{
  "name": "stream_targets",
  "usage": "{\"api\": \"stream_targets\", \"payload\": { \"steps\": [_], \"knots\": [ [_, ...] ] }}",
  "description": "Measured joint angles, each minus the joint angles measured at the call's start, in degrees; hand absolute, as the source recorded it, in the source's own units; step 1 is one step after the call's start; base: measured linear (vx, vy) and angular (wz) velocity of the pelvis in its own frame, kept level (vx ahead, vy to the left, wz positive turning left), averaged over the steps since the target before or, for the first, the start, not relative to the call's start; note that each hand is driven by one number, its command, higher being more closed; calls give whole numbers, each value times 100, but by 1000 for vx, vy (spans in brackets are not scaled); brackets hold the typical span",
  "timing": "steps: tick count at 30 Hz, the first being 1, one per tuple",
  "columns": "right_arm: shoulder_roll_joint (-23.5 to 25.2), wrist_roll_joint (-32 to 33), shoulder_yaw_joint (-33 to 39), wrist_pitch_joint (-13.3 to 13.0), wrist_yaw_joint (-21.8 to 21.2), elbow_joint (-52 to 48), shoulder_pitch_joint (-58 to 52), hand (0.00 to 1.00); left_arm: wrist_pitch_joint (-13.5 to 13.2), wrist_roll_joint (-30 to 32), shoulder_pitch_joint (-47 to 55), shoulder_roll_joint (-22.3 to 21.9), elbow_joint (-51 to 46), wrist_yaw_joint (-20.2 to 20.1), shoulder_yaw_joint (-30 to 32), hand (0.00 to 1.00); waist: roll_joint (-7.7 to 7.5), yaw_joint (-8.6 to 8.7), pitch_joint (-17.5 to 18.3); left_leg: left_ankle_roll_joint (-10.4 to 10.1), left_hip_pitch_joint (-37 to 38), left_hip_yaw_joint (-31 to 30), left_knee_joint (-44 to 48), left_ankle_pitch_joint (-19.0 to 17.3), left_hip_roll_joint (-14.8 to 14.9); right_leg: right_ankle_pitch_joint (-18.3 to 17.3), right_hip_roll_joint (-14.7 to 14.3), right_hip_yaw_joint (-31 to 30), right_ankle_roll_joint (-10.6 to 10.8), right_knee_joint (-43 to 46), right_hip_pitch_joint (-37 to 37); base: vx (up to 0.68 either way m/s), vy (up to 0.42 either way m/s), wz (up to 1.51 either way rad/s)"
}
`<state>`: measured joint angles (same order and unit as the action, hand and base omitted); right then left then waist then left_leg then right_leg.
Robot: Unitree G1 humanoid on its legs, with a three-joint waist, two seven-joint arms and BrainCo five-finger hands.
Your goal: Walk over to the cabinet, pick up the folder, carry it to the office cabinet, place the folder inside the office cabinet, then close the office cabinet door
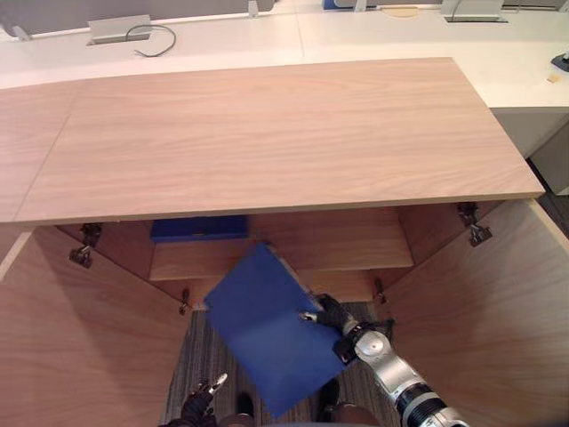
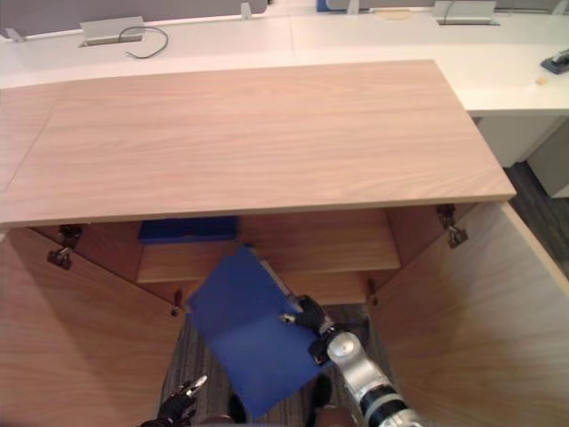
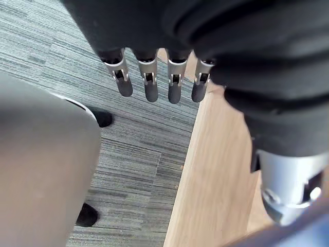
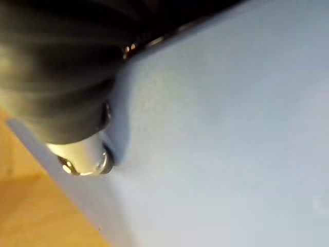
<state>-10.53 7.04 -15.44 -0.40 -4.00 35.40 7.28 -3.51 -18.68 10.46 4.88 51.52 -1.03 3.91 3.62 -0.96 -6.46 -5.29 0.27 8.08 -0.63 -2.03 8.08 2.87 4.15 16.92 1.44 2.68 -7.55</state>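
A blue folder (image 1: pixel 262 329) hangs tilted in front of the open wooden cabinet (image 1: pixel 293 240), below its top. My right hand (image 1: pixel 331 313) is shut on the folder's right edge, thumb over the cover; the right wrist view has the pale blue cover (image 4: pixel 231 134) pressed against the hand (image 4: pixel 85 154). The cabinet's two doors (image 1: pixel 80 338) stand swung open to either side. Low on the left, my left hand (image 1: pixel 203 393) hangs with straight fingers (image 3: pixel 150 85) over the carpet, holding nothing.
Another blue folder (image 1: pixel 199 229) lies on the upper shelf at the back left. A lower shelf (image 1: pixel 293 253) runs across behind the held folder. Grey carpet (image 3: pixel 133 154) lies below. White desks (image 1: pixel 222 44) with a cable stand beyond the cabinet top.
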Motion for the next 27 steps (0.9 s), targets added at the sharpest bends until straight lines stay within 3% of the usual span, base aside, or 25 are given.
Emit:
{"api": "stream_targets", "payload": {
  "steps": [1,2,3,5,9,11,15,18,22,27],
  "knots": [
    [29,163,119,8,35,25,0,100,0,-4,1,-1,3,0,17,0,1,0,0,7,-29,-5,0,9,-6,8,5,1,-2,-1,-15,-134,37,6],
    [213,1072,767,5,225,27,42,100,5,-27,3,-4,39,5,116,0,11,-1,-5,37,-151,-55,-5,71,-65,55,34,8,-15,-5,-146,-93,26,8],
    [266,1552,963,-9,303,27,93,100,9,-77,-3,-10,70,9,157,0,27,22,-19,32,-203,-77,-16,104,-75,81,43,21,-23,-18,-183,-98,24,13],
    [420,3163,1604,-246,511,14,279,100,31,-229,2,-60,132,18,310,0,105,24,-82,42,-276,-129,-71,200,-101,131,70,61,-26,-34,-244,-71,3,15],
    [656,5102,2016,-745,726,-374,443,100,84,-516,4,-264,188,80,668,0,171,5,-131,24,-337,-222,-136,305,-95,142,90,232,-37,-35,-267,-39,-12,16],
    [818,5690,2105,-975,870,-621,480,100,89,-924,4,-360,186,144,728,0,185,-23,-141,22,-356,-247,-145,325,-88,141,91,278,-37,-35,-270,-14,-14,10],
    [1123,6290,2335,-1278,1131,-784,801,100,103,-1484,-3,-495,177,212,849,0,209,-79,-179,25,-510,-307,-147,377,-90,143,124,368,-39,-33,-366,-4,-6,11],
    [1151,6415,2516,-1331,1308,-761,1093,100,107,-1753,-4,-539,169,229,881,0,218,-146,-193,13,-615,-359,-155,414,-97,141,161,431,-38,-3,-449,18,2,14],
    [1126,6632,3018,-1546,1770,-356,2359,100,119,-2186,-10,-580,51,333,874,0,231,-261,-332,32,-824,-408,-156,528,-160,131,270,466,-47,215,-725,-5,16,10],
    [875,6702,3729,-1580,2256,322,3669,100,112,-2423,-9,-573,-45,388,744,0,271,-450,-491,32,-1042,-513,-177,670,-229,63,402,564,-68,453,-980,-47,1,17]
  ]
}}
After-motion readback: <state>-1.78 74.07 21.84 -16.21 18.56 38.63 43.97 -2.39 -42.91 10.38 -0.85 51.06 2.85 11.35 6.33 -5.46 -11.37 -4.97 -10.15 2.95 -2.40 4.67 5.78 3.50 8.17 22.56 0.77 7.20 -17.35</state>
